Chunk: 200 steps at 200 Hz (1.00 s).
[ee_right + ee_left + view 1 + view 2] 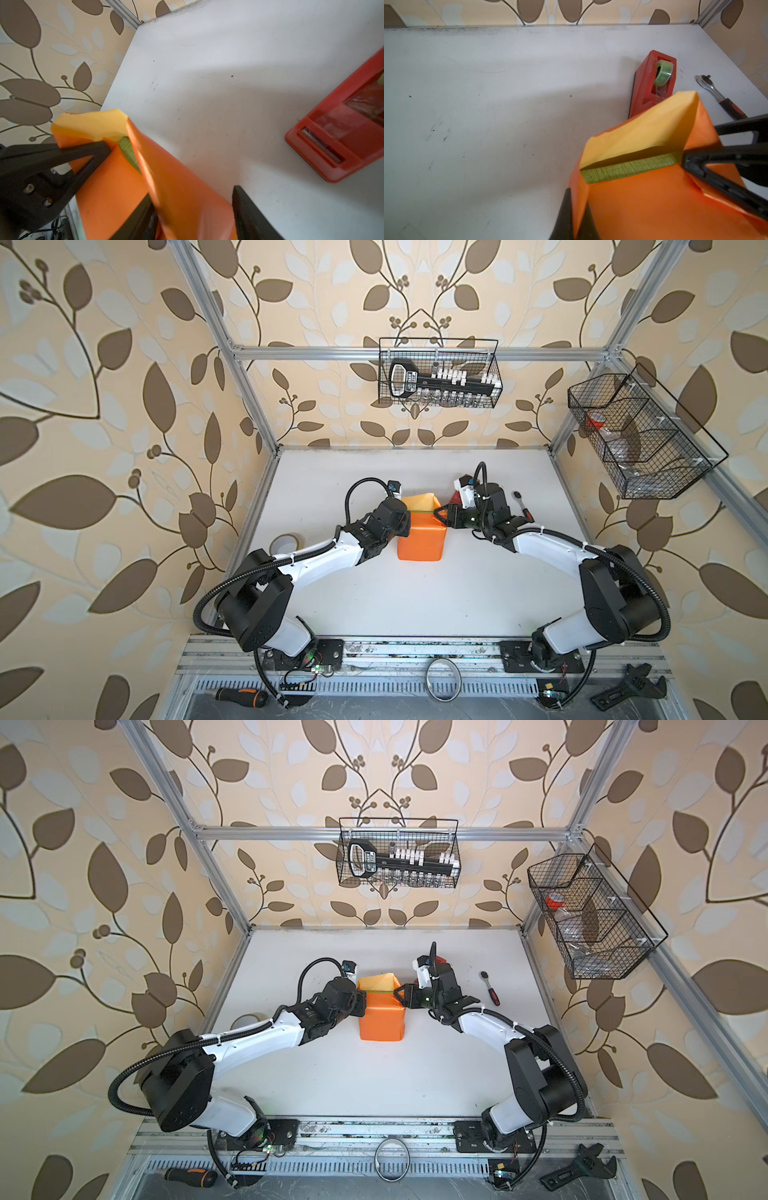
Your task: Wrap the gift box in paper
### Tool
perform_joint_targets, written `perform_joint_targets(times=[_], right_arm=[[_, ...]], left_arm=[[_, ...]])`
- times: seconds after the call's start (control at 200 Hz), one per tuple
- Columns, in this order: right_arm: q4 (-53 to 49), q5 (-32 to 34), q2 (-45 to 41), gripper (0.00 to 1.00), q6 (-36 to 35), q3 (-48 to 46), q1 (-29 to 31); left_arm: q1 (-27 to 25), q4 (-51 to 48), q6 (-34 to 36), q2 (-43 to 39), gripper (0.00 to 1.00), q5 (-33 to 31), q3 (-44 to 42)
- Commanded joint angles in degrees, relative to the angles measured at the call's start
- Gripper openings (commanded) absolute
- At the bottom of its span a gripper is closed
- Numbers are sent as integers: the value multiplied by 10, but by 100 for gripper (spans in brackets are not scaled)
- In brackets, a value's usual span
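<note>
Flimsy paper [422, 537] over stiff gift box [629, 168], best held by flap edges: left gripper [577, 216] pinches 1, right gripper [192, 191] apparently released.

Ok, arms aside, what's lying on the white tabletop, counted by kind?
Box: 1
Paper sheet: 1
Tape dispenser: 1
Ratchet: 1
Tape roll, partly hidden: 1
Total: 5

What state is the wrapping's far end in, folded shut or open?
Open. The paper has a pale flap standing up there, and a strip of the green gift box shows in the gap under it.
</note>
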Motion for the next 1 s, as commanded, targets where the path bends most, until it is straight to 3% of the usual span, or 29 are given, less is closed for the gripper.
perform_joint_targets(times=[0.0,0.305,0.74,0.995], right_arm=[[-1,-51,-27,61,15,-12,-10],[3,-100,-72,66,26,-45,-48],[41,-127,-49,44,39,-60,-70],[49,-115,-26,45,44,-44,-51]], left_arm=[[-6,6,6,-16,0,0,-7],[-6,7,8,-16,0,-1,-8],[-6,7,10,-14,0,-1,-4],[-6,5,12,-14,0,0,-3]])
